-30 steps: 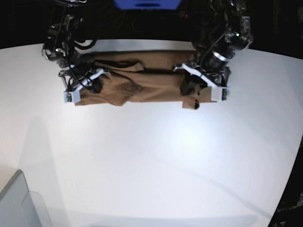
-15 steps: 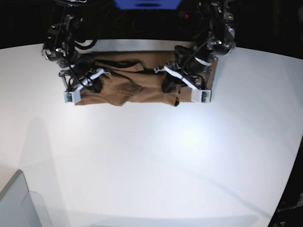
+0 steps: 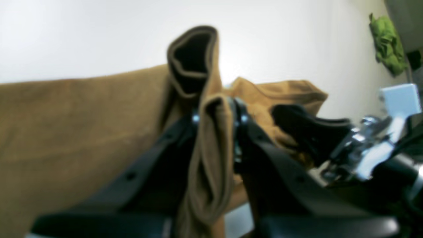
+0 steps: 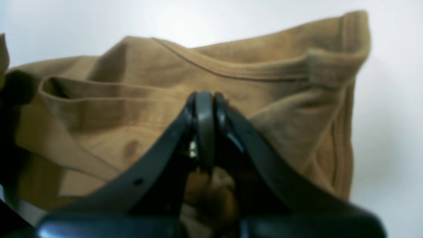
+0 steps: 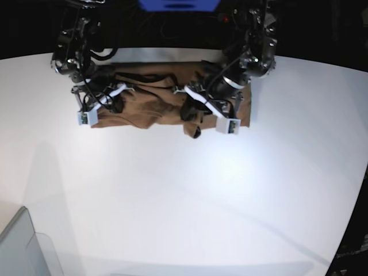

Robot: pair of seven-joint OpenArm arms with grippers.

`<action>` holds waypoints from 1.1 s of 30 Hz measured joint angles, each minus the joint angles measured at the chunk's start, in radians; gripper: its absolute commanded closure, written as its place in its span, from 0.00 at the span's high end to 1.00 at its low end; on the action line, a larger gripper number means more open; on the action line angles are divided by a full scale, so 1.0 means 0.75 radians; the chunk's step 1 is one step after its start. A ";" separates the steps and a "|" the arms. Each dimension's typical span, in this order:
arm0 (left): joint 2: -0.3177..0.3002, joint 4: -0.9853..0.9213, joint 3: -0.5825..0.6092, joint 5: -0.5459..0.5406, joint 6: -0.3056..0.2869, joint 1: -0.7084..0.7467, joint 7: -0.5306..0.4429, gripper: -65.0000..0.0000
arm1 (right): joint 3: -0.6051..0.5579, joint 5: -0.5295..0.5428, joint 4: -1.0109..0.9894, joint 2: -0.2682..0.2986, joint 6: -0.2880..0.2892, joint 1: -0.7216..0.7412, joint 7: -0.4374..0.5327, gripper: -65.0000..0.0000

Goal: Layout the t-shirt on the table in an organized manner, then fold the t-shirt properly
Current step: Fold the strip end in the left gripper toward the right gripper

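Since a second ago, the left gripper (image 5: pixel 195 118) has swung from the shirt's end on the base view's right toward the middle of the t-shirt (image 5: pixel 146 106), dragging a fold of cloth with it, so the garment now reads shorter on that side; the right gripper (image 5: pixel 109 102) has stayed at the other end. From the base view, the tan shirt lies bunched in a long band near the far edge of the white surface (image 5: pixel 190 201), with both arms crowding over it and hiding much of the cloth. A blue object (image 5: pixel 178 4) sits behind the surface at the top edge, and a pale translucent bin (image 5: pixel 26 250) shows at the near corner on that view's left, well apart from the shirt. From the left wrist view, the left gripper (image 3: pixel 216 114) has its jaws clamped on a thick fold of the t-shirt (image 3: pixel 82 109), a hemmed loop standing up above them; the right arm (image 3: pixel 357 148) sits just beside, partly blocking the bunched cloth behind, and something green (image 3: pixel 386 44) hangs in the far background. From the right wrist view, the right gripper (image 4: pixel 205 109) has its jaws pressed together, with cloth bunched between the fingers lower down, and the t-shirt (image 4: pixel 264 76) rises in ridged folds beyond them against the white surface (image 4: pixel 390 115).
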 measured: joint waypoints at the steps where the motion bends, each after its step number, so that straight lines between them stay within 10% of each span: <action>1: -0.001 -0.013 -0.002 0.002 0.001 0.001 0.005 0.00 | 0.000 -0.001 0.000 0.000 0.000 0.000 -0.001 0.00; 10: 0.017 -0.050 0.005 0.112 0.001 -0.011 0.010 0.02 | 0.000 0.000 0.001 0.000 0.000 0.001 -0.004 0.00; 22: 0.034 -0.047 0.102 0.198 0.001 -0.028 0.016 0.38 | 0.000 -0.001 0.001 0.000 0.000 0.007 -0.010 0.00; 33: 0.026 0.192 0.099 0.189 -0.011 0.033 0.004 0.38 | 0.000 -0.001 0.001 0.000 0.000 0.011 -0.014 0.00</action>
